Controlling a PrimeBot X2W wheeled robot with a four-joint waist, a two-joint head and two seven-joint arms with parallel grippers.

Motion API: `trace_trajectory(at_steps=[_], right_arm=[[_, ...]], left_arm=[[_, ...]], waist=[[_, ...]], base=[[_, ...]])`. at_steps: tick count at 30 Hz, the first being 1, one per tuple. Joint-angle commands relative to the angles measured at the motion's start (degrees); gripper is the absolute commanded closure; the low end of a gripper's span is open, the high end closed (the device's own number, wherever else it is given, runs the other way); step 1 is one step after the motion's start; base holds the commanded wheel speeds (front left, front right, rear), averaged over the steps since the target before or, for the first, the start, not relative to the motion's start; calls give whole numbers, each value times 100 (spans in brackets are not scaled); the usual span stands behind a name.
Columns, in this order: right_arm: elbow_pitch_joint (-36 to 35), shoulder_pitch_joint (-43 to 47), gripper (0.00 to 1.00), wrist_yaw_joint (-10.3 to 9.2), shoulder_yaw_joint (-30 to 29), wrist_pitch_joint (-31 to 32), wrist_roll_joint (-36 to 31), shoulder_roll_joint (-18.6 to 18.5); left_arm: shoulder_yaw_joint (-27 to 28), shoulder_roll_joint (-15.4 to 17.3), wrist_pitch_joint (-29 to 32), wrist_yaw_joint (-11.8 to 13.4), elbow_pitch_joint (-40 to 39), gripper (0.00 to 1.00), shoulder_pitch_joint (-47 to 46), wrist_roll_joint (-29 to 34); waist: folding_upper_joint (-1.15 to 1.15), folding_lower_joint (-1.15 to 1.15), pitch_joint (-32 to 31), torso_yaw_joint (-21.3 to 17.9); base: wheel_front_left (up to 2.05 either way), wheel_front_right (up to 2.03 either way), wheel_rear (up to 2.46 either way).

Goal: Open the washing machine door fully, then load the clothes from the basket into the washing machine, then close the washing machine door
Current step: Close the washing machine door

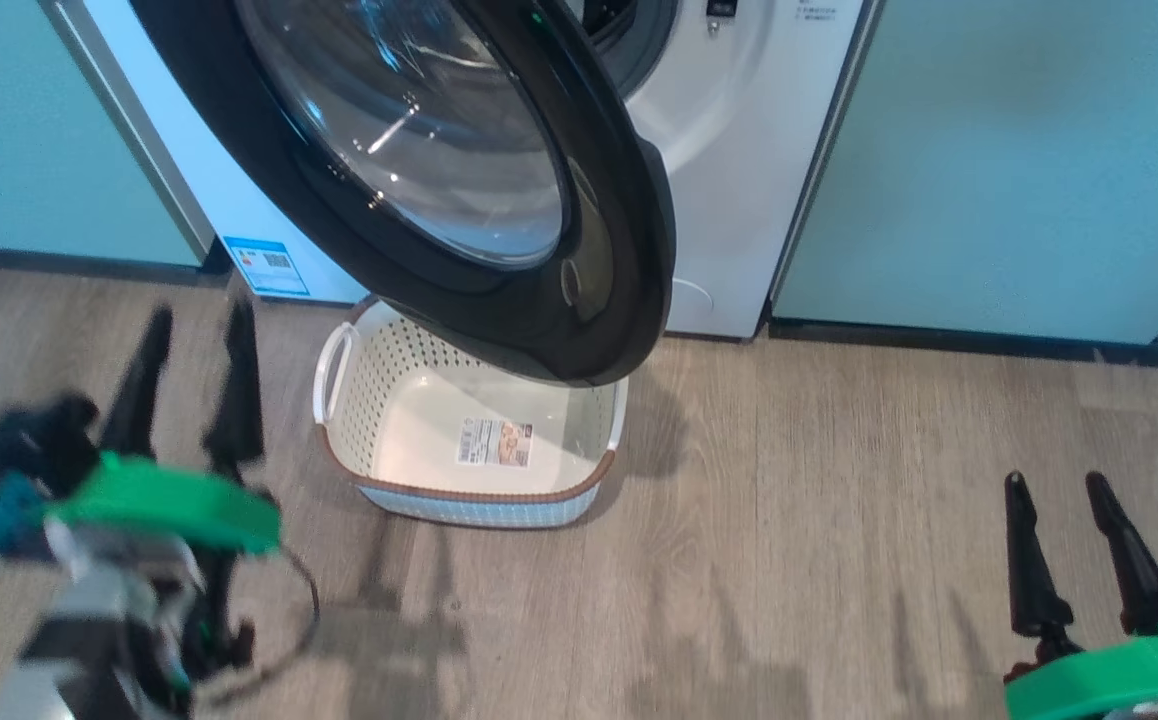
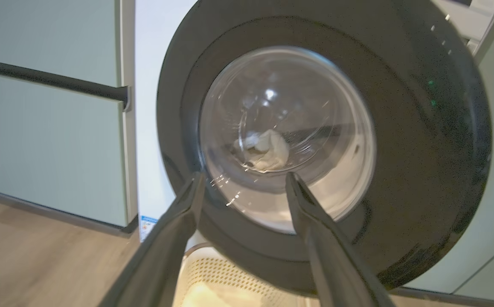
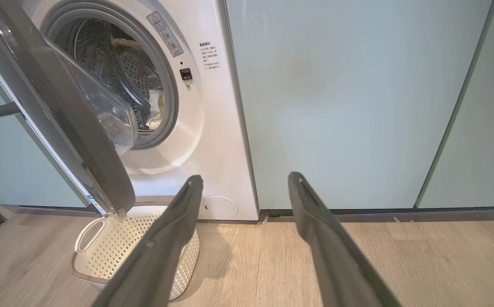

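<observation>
**A:** What does the right wrist camera give that the head camera lacks?

**B:** The inside of the washing machine (image 3: 213, 128): a grey-rimmed round opening; a shiny steel drum (image 3: 138, 79) pierced with small holes; the clothes (image 3: 156, 111), a pale cream bundle lying low in that drum. The washing machine door (image 3: 72, 128) stands swung out at an angle from the opening, seen nearly edge-on, its clear glass bowl bulging toward the drum.

**A:** And the head camera?

**B:** Both grippers. The left gripper (image 1: 199, 312) is at lower left, blurred, its two long dark fingers spread wide with nothing between them; the right gripper (image 1: 1056, 482) is at lower right, fingers likewise wide apart and holding nothing. Both hang above the wood-grain floor (image 1: 839, 500), apart from the door.

**A:** The basket?

**B:** The basket (image 1: 479, 494) sits on the floor just in front of the machine, beneath the door's lower edge. It is cream plastic with rounded corners, perforated walls, a brown rim and a white loop handle at its side; a label sticker (image 1: 495, 442) lies on its smooth bottom.

**A:** The left wrist camera?

**B:** It faces the door's outer side: a wide glossy black ring around domed glass; through the glass, the clothes show as a soft cream lump. Flat pale green cabinets (image 2: 46, 149) stand beside the machine, crossed by a dark bar handle (image 2: 50, 80).
</observation>
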Motion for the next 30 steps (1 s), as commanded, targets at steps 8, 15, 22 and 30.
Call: trace_trajectory(at_steps=[8, 15, 22, 30], right_arm=[[-309, 202, 0, -16, 83, 128, -121, -32], [-466, 390, 0, -16, 38, 264, -156, -32], [-553, 452, 0, -16, 66, 332, -169, -32], [-576, 459, 0, -16, 88, 336, -165, -32]], left_arm=[[-273, 86, -166, 855, -518, 0, 1024, 1323], [-467, 45, -106, 1230, -754, 0, 1539, 1715], [-521, 5, -8, 1325, -851, 0, 1690, 1699], [-548, 20, 32, 1363, -847, 0, 1687, 1703]], waist=[[0, 0, -284, 47], [0, 0, -421, 28], [0, 0, -505, -23], [0, 0, -523, -47]], base=[[0, 0, 0], [0, 0, 0], [0, 0, 0], [0, 0, 0]])
